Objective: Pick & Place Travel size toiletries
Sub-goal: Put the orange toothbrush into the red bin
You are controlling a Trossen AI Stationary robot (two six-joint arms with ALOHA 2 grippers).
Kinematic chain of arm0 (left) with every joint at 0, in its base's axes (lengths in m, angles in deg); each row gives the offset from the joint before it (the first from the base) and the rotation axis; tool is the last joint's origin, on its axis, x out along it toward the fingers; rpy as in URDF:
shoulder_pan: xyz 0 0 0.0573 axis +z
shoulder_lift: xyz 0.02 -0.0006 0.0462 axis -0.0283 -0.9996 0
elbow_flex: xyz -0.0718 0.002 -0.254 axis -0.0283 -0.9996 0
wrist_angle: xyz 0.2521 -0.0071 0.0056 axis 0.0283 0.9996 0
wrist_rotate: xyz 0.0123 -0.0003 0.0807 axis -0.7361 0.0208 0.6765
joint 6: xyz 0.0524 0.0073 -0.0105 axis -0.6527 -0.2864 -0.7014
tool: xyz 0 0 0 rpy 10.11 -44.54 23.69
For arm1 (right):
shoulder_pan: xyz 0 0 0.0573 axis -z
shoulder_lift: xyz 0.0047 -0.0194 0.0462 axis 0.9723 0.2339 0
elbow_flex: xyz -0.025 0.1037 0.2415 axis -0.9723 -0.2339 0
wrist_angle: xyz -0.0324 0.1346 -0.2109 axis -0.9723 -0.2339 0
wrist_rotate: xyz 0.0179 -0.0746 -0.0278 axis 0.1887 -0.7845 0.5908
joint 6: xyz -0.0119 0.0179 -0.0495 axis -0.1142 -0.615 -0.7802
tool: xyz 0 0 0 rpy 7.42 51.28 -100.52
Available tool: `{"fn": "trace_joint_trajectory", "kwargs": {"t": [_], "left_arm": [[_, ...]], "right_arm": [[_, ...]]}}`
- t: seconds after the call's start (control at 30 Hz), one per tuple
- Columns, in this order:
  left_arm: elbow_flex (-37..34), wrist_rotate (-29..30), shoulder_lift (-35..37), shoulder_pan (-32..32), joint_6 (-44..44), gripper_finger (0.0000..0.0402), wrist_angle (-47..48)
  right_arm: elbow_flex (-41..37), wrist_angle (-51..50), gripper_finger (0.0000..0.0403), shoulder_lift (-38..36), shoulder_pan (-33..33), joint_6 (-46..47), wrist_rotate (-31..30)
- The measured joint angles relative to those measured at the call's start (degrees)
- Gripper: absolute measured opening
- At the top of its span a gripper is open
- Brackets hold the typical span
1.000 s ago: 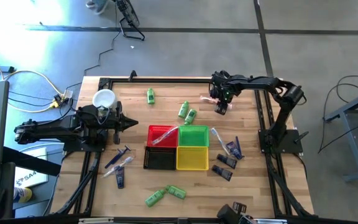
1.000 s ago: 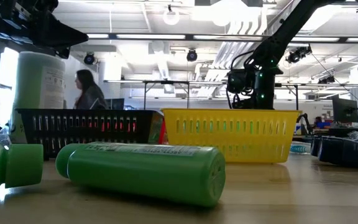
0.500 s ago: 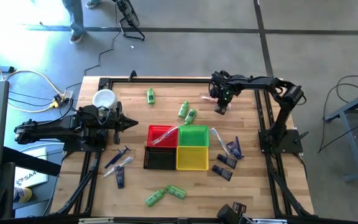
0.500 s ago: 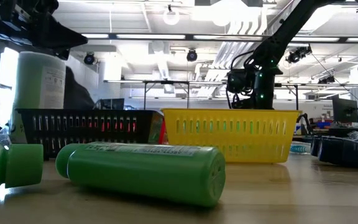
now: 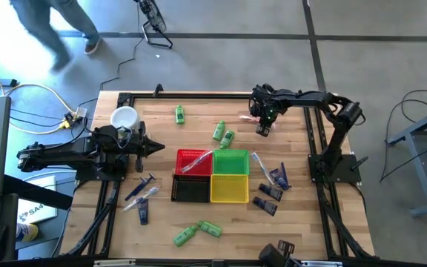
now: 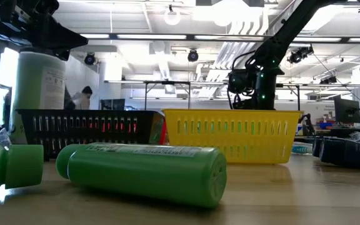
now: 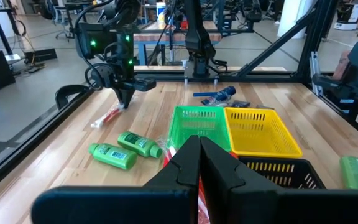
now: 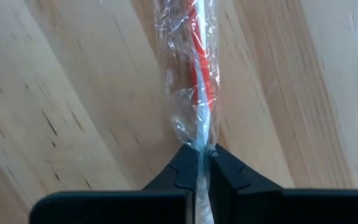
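so the wrapped red toothbrush now sits pinched between the right gripper, whose fingers have just come together on the crinkled clear wrapper; a moment back they stood apart. it lies flat on the wood table up at about one o'clock from the basket cluster, near the far edge, and has not left the surface. to my eye that means the grasp is made and the lift comes next, with the carry heading back toward the red basket, where another wrapped stick already leans

from the left wrist view the same gripper stands nearly upright over the toothbrush, with two green bottles lying at about five o'clock from it, near but apart. the path toward the baskets passes just by them, so a clean rise first looks wise. the far rail is close behind the grasp; open wood lies toward the middle

the left gripper waits at nine o'clock of the baskets, fingers pressed together on nothing, beside the white cup. more toiletries lie scattered at four, six and eight o'clock
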Motion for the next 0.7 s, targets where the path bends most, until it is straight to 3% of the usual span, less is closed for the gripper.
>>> {"fn": "trace_joint_trajectory", "kwargs": {"t": [0.27, 0.7], "left_arm": [[0.00, -0.02, 0.00, 0.00, 0.00, 0.0003, 0.02], [0.00, -0.04, 0.00, 0.00, 0.00, 0.0003, 0.02]], "right_arm": [[-0.10, 0.39, 0.0006, -4.76, -1.30, 0.68, -5.37], [-0.08, 0.68, 0.0006, -21.94, -1.68, 3.62, -4.41]]}}
